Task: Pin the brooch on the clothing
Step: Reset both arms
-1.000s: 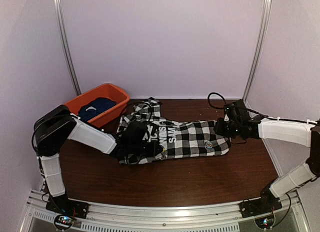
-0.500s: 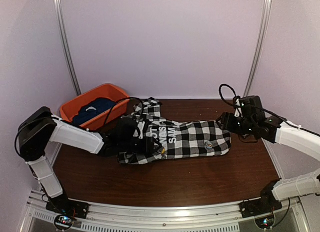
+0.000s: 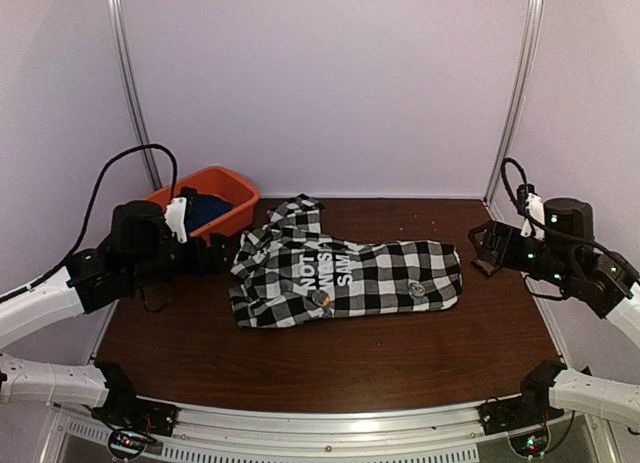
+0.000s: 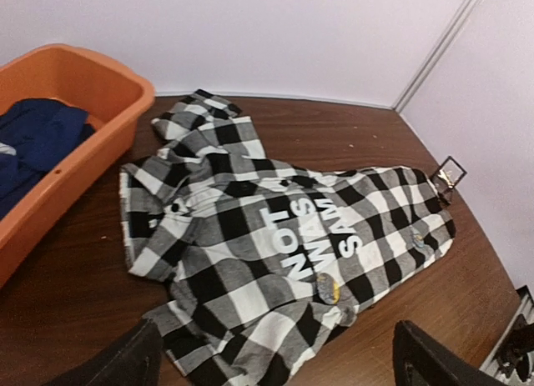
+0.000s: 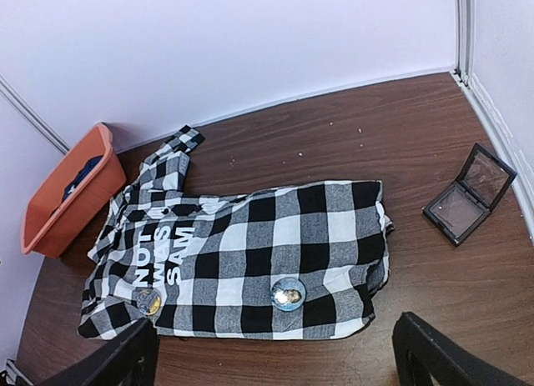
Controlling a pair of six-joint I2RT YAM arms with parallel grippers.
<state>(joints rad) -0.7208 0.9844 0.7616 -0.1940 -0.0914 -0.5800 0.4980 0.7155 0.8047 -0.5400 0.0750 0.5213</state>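
Note:
The clothing (image 3: 345,273), a black-and-white checked shirt with white block lettering, lies flat in the middle of the brown table (image 3: 380,363). Two round brooches sit on it. A gold-toned one (image 3: 322,299) (image 4: 328,291) (image 5: 148,301) is just below the lettering. A silvery-blue one (image 3: 417,290) (image 5: 289,294) (image 4: 421,240) is near the hem. My left gripper (image 3: 208,255) (image 4: 279,369) hangs open, left of the shirt (image 4: 250,244) and clear of it. My right gripper (image 3: 483,248) (image 5: 275,365) is open too, off the shirt's (image 5: 275,236) right edge, holding nothing.
An orange tub (image 3: 225,198) (image 4: 83,111) (image 5: 58,198) with a dark navy garment (image 4: 33,140) stands at the back left, close to the shirt's collar. A small open hinged case (image 5: 469,194) (image 4: 449,173) lies on the table right of the shirt.
Both grippers have opened and drawn back from the shirt: the left arm pulled away to the left off the lettering, the right arm retreated to the right. The shirt stays put.

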